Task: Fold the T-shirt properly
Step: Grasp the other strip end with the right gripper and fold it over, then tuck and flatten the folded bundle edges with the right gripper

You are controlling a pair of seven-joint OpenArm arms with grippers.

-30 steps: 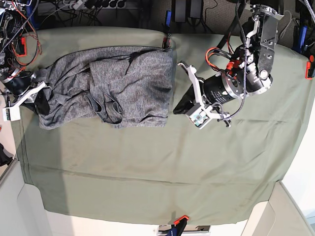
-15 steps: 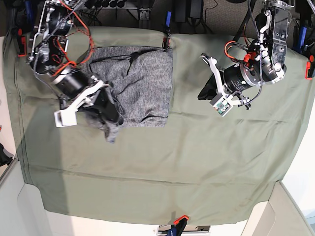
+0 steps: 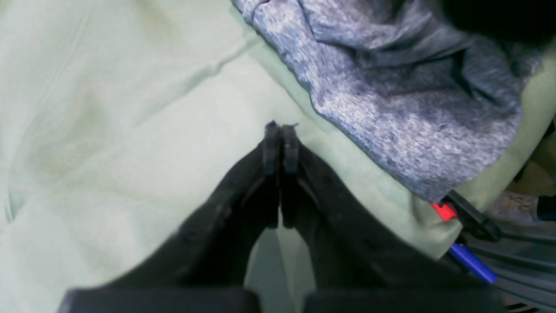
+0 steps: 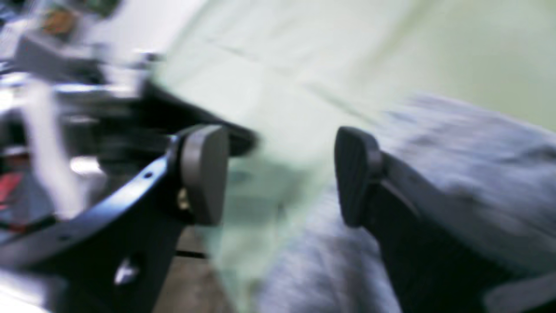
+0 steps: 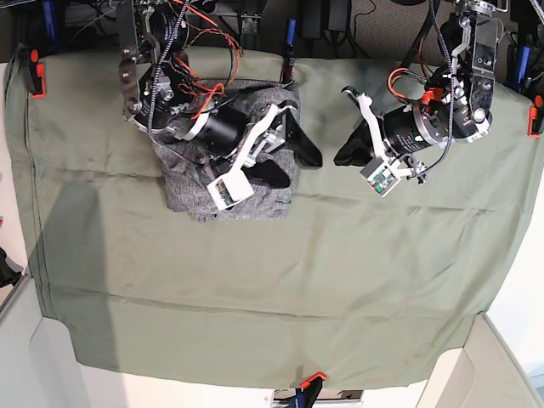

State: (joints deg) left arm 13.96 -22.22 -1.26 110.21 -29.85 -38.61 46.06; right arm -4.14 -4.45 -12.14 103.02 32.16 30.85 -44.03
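The heather-grey T-shirt (image 5: pixel 187 191) lies as a folded bundle on the olive-green table cloth (image 5: pixel 280 280), at the back left of centre. My right gripper (image 5: pixel 291 161) hovers open and empty over the bundle's right edge. The blurred right wrist view shows the right gripper (image 4: pixel 280 174) with its pads (image 4: pixel 204 174) apart and the T-shirt (image 4: pixel 456 143) below. My left gripper (image 5: pixel 338 158) is shut and empty, just right of the bundle. In the left wrist view the left gripper (image 3: pixel 278 130) is over bare cloth (image 3: pixel 108 130), with the T-shirt (image 3: pixel 391 108) beyond it.
Orange clamps hold the cloth at the left edge (image 5: pixel 34 76), the right edge (image 5: pixel 535 115) and the front edge (image 5: pixel 310 380). A blue-handled clamp (image 5: pixel 290 38) sits at the back edge by the shirt and also shows in the left wrist view (image 3: pixel 464 230). Cables hang behind the table.
My right arm swept rightward across the shirt, folding its left part over the rest, and now stands open at the right edge. My left arm drew back to the right, still shut.
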